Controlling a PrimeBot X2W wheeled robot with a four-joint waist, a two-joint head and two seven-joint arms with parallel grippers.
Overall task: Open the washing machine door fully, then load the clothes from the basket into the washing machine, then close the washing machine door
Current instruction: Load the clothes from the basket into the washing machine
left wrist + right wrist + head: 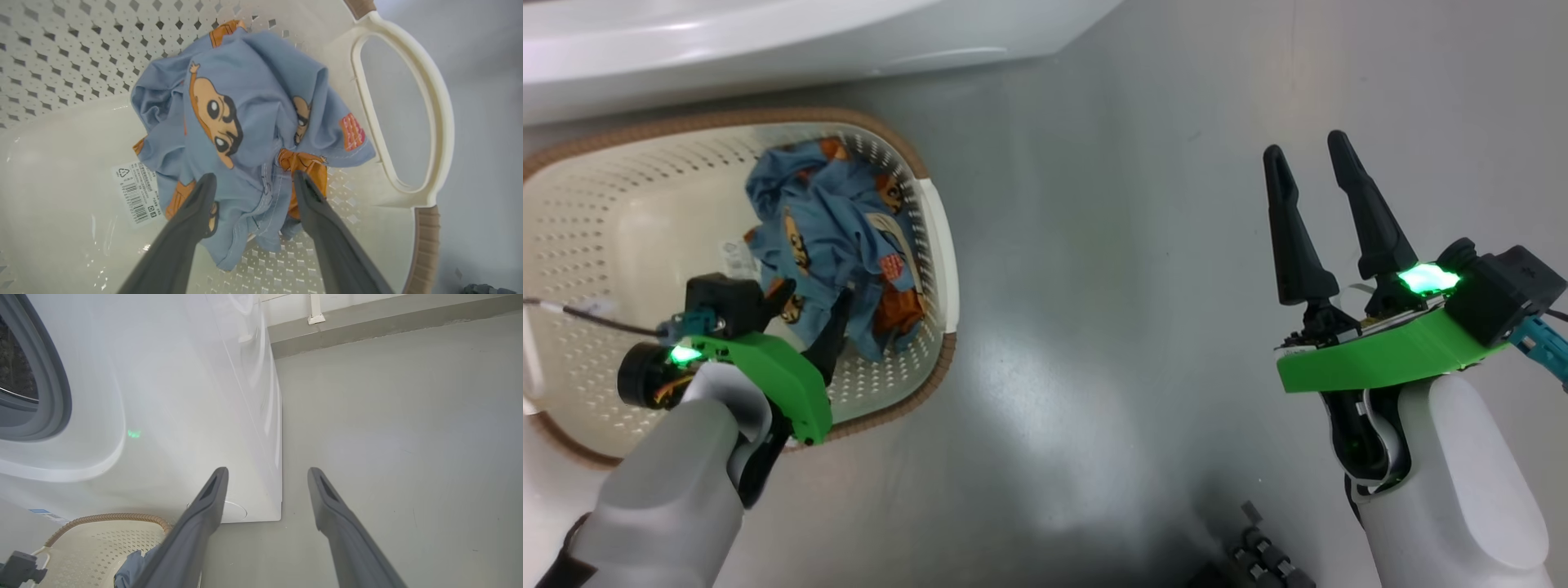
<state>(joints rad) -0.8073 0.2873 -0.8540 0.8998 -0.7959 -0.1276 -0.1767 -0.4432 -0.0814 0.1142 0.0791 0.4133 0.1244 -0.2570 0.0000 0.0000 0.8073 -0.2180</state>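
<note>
This looks like a laundry corner (home or test room, I cannot tell). A white front-loading washing machine [184, 396] with a grey gasket [55, 375] round its opening stands on a glossy grey floor [400, 437]. A perforated basket [605, 229] of clothes [825, 220] sits at its foot. Behind runs a pale wall [347, 304] with a grey skirting band [367, 328].

1. Clothes [253, 122]: a crumpled heap of blue fabric printed with orange-brown cartoon figures, lying in the basket against the end wall nearest its white handle.
2. Basket [605, 245]: cream plastic with perforated sides, a brown woven-look rim and a barcode sticker on its bottom. It stands on the grey floor [1143, 245] just before the washing machine.
3. Washing machine [184, 396]: glossy white front, with a grey gasket ringing its dark opening.
</note>
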